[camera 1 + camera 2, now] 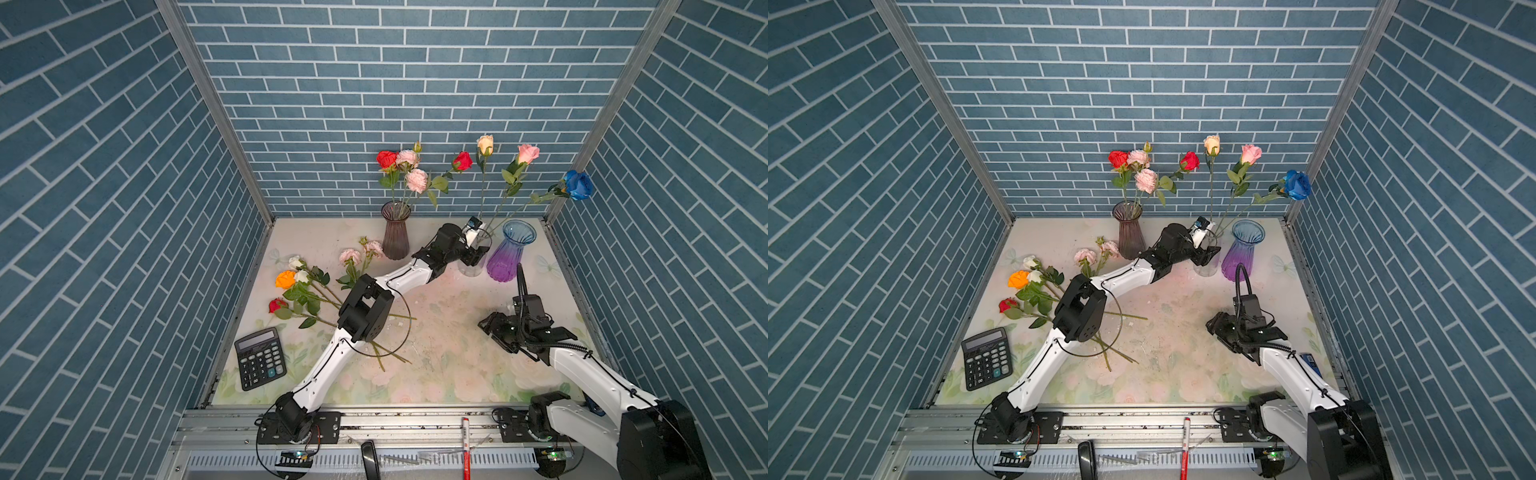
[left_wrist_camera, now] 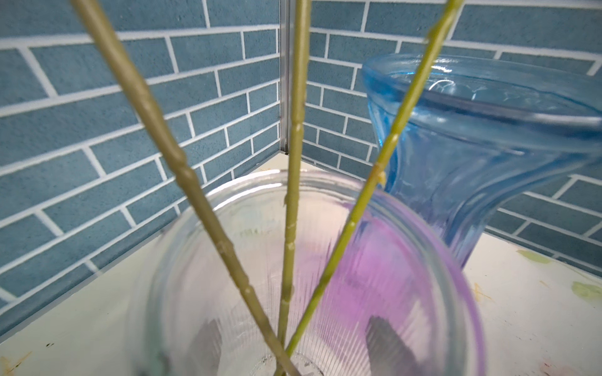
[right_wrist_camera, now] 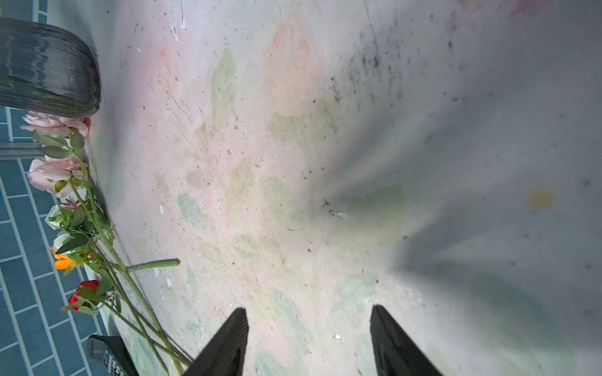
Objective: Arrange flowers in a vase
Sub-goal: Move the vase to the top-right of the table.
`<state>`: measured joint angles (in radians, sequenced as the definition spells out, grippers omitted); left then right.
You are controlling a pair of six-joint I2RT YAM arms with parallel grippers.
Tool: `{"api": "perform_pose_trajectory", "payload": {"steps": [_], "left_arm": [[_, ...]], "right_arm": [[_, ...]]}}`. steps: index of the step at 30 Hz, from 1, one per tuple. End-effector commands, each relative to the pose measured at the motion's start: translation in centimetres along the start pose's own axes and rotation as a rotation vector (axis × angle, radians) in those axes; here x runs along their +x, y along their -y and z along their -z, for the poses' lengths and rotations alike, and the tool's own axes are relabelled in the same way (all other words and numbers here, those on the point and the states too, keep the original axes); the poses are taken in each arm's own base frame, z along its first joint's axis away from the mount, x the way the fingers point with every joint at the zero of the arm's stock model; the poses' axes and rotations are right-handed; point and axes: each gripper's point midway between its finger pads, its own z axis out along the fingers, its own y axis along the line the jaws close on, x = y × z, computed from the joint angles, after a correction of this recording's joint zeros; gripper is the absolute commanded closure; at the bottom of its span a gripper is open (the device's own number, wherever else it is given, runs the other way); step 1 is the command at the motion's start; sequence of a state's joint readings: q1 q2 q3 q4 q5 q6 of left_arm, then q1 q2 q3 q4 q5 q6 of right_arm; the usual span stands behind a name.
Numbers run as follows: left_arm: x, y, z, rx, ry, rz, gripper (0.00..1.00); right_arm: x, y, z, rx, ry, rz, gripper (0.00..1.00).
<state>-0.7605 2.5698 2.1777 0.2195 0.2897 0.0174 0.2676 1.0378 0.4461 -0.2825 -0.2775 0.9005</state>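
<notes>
A clear glass vase (image 1: 471, 270) (image 2: 325, 195) stands at the back of the table. It holds three flowers: a cream rose (image 1: 485, 144), a pink rose (image 1: 528, 153) and a blue rose (image 1: 578, 185). My left gripper (image 1: 476, 255) (image 2: 298, 345) is shut on this vase, and its dark fingers (image 2: 208, 341) show through the glass on both sides. Several loose flowers (image 1: 299, 286) (image 3: 81, 228) lie at the table's left, partly under my left arm. My right gripper (image 1: 494, 328) (image 3: 308, 312) hovers open and empty over bare table at the right.
A brown vase (image 1: 395, 232) with red and pink blooms stands at the back. An empty blue-purple vase (image 1: 509, 253) sits right beside the clear one. A calculator (image 1: 260, 363) lies front left. A red pen (image 1: 466, 444) rests on the front rail.
</notes>
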Motion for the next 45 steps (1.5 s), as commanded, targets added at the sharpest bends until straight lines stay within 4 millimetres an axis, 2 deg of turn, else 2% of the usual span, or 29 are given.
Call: {"api": "perform_pose_trajectory", "payload": {"steps": [1, 5, 8, 13, 17, 21, 25, 30, 33, 35, 37, 39, 43, 45], "left_arm": [[1.7, 0.1, -0.4, 0.016, -0.045, 0.006, 0.27], [1.4, 0.0, -0.2, 0.001, -0.038, 0.010, 0.09], [1.1, -0.1, 0.3, -0.012, -0.025, -0.001, 0.00], [0.1, -0.1, 1.2, -0.024, -0.019, -0.022, 0.00], [-1.4, 0.4, 3.0, -0.039, 0.009, -0.032, 0.00], [-3.8, 2.2, 6.1, -0.043, 0.055, -0.043, 0.00], [-5.2, 4.2, 10.7, -0.063, 0.077, -0.024, 0.00], [-3.3, 5.7, 17.9, -0.077, 0.067, 0.176, 0.00], [-1.1, 7.9, 22.0, -0.060, 0.063, 0.237, 0.00], [0.7, 9.6, 24.3, -0.059, 0.065, 0.243, 0.00], [2.4, 11.2, 25.6, -0.038, 0.062, 0.251, 0.00], [4.5, 11.8, 26.7, -0.023, 0.064, 0.269, 0.00], [5.8, 13.1, 28.7, 0.051, 0.087, 0.198, 0.00], [6.2, 12.8, 29.3, 0.030, 0.062, 0.175, 0.00]], "right_arm": [[0.2, 0.5, -0.1, 0.003, -0.002, 0.003, 0.38], [0.2, 0.5, -0.1, 0.002, -0.001, 0.003, 0.38], [0.2, 0.5, -0.1, 0.003, 0.000, 0.003, 0.38], [0.2, 0.6, 0.0, 0.004, 0.005, 0.000, 0.38], [0.2, 0.7, 0.1, 0.009, 0.008, -0.001, 0.38], [0.2, 0.8, 0.2, 0.013, 0.011, -0.006, 0.38], [0.2, 1.0, 0.3, 0.025, 0.011, -0.011, 0.38], [-0.4, 1.1, 1.1, 0.051, 0.006, -0.035, 0.38], [-2.2, 1.1, 2.8, 0.085, 0.033, -0.066, 0.38], [-4.1, 0.2, 4.0, 0.053, 0.052, -0.110, 0.38], [-6.3, -0.6, 5.1, 0.021, 0.068, -0.160, 0.38], [-8.9, -1.3, 6.5, -0.004, 0.094, -0.204, 0.38], [-14.4, -1.8, 9.1, -0.018, 0.166, -0.265, 0.38], [-16.9, -2.1, 9.9, -0.044, 0.196, -0.294, 0.38]]}}
